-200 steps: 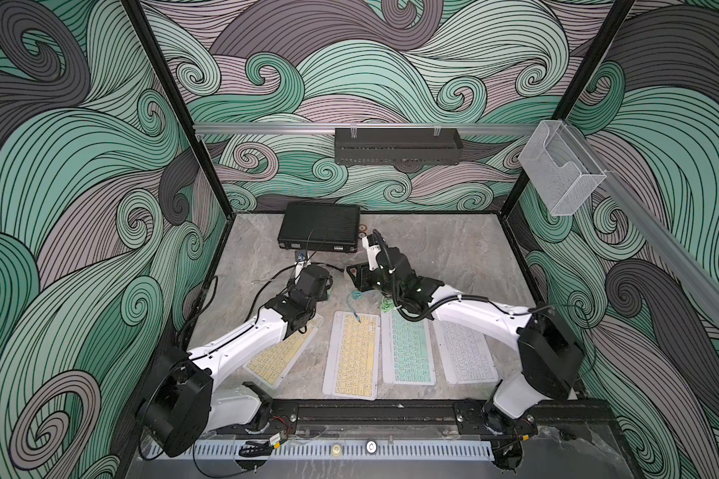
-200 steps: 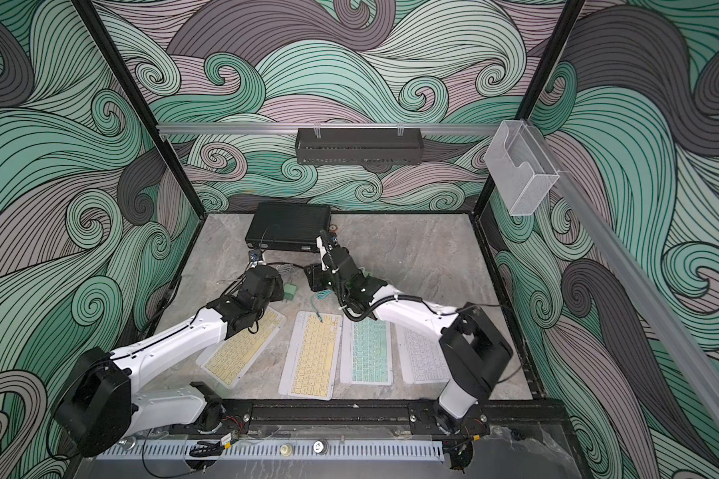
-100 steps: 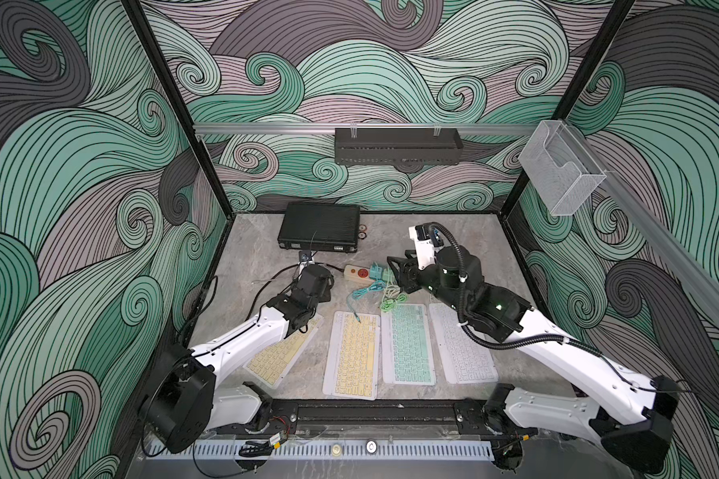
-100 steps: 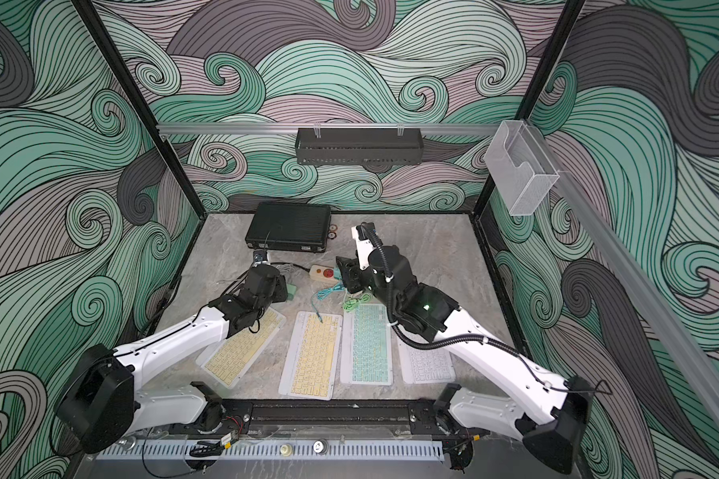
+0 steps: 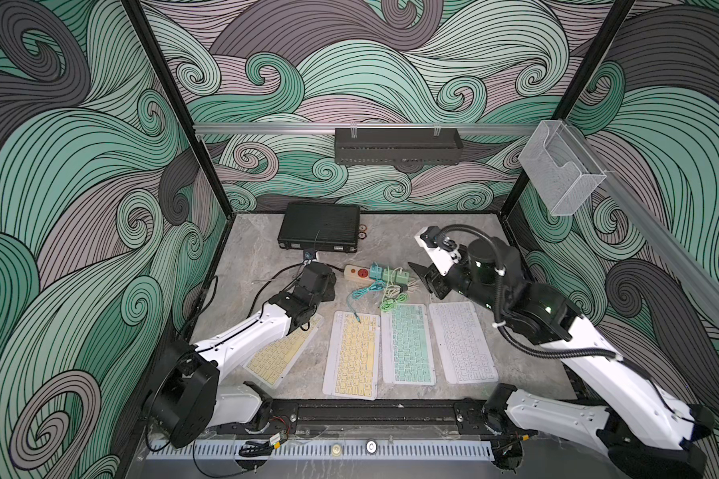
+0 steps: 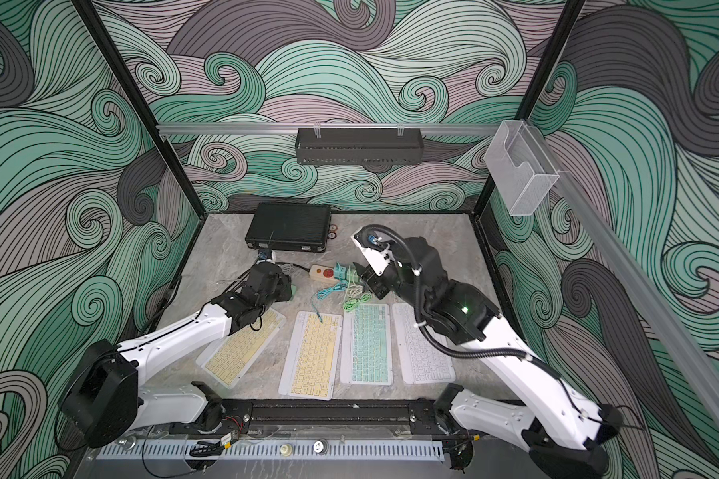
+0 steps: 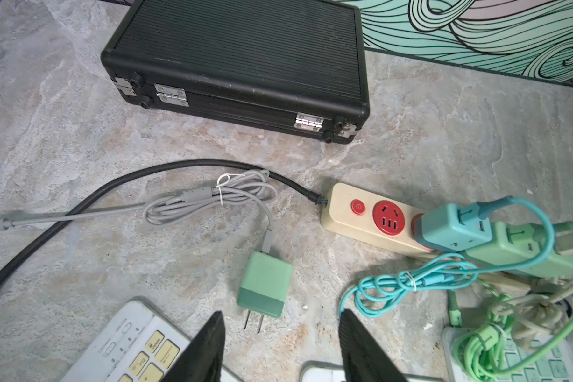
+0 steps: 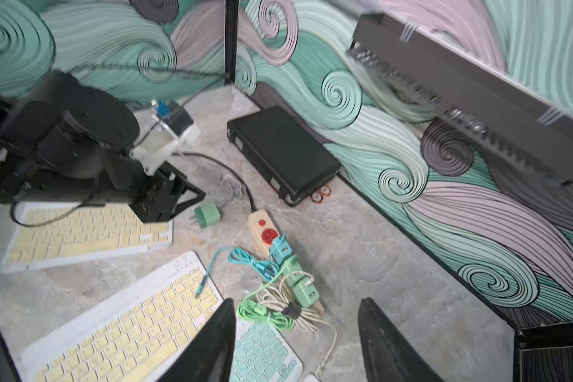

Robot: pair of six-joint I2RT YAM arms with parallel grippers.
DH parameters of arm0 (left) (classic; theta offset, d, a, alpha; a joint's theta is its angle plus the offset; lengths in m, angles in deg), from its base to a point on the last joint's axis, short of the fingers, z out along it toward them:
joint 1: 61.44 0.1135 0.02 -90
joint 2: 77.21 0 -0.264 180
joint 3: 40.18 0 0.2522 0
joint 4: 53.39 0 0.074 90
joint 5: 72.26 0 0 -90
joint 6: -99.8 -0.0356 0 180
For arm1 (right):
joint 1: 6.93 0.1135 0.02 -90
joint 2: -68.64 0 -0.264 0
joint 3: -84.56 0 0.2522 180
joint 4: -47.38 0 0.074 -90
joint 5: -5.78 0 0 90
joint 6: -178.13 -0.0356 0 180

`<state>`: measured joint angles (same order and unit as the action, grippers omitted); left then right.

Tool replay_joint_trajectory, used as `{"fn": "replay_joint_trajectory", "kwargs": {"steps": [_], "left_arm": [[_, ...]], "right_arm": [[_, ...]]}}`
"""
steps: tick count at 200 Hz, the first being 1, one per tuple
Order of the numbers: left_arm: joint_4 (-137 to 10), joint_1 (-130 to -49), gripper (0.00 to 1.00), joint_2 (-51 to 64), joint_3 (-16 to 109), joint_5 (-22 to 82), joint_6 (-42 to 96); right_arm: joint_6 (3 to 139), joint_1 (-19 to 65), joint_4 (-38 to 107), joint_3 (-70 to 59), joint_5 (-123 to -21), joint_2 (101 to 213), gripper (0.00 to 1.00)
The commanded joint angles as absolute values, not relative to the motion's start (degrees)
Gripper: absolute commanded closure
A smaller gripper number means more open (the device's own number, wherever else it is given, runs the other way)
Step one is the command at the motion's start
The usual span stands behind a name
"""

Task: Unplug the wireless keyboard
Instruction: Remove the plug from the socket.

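Both top views show a row of wireless keyboards: a tilted yellow one (image 5: 281, 356), a second yellow one (image 5: 351, 356), a teal one (image 5: 407, 344) and a white one (image 5: 461, 344). The cream power strip (image 7: 341, 215) carries a teal adapter (image 7: 450, 228) and green adapters (image 5: 395, 275). The teal cable's free plug (image 8: 201, 291) rests on the second yellow keyboard. A green charger (image 7: 265, 287) lies unplugged, prongs bare, just ahead of my open, empty left gripper (image 7: 281, 312). My right gripper (image 8: 297, 300) hangs open and empty above the strip's right end.
A black case (image 7: 242, 59) lies at the back, with two small round things (image 8: 321, 195) beside it. The strip's black cord (image 7: 179, 165) and a bundled grey cable (image 7: 212, 198) cross the table. Green and white cable coils (image 8: 278, 311) lie by the teal keyboard.
My right arm has pulled back to the right and risen off the power strip, and its jaws have opened wider. The left arm has shifted slightly to the right.
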<state>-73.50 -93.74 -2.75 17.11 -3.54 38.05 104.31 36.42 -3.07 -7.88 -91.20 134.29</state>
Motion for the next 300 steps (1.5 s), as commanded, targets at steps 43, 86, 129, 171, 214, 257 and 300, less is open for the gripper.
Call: {"fn": "replay_joint_trajectory", "kwargs": {"steps": [43, 86, 129, 171, 214, 257, 300], "left_arm": [[-73.5, -93.2, 0.43, -0.6, 20.6, -0.3, 37.2], [-74.4, -93.2, 0.43, 1.9, 22.3, 1.6, 37.4], [-78.1, -93.2, 0.43, 6.2, 25.7, 3.5, 37.4], [-79.3, -93.1, 0.44, 9.4, 27.7, 6.0, 37.4], [-79.7, -93.2, 0.45, 9.0, 27.2, 8.9, 41.2], [-72.5, -93.1, 0.45, 9.5, 25.8, 9.0, 48.6], [-74.6, -93.2, 0.48, 15.3, 31.7, 8.0, 43.4]], "right_arm": [[113.6, 28.7, -20.6, -17.1, -74.8, 157.3, 0.41], [115.8, 27.3, -24.7, -19.5, -72.6, 165.3, 0.47], [116.7, 27.3, -26.2, -21.7, -70.7, 170.0, 0.54], [115.8, 27.3, -29.3, -28.3, -70.3, 175.6, 0.55], [117.6, 27.3, -29.7, -34.2, -72.3, 176.6, 0.56], [118.6, 27.3, -29.7, -41.0, -73.2, 180.1, 0.58], [118.7, 27.3, -30.1, -46.9, -72.2, 186.2, 0.56]]}}
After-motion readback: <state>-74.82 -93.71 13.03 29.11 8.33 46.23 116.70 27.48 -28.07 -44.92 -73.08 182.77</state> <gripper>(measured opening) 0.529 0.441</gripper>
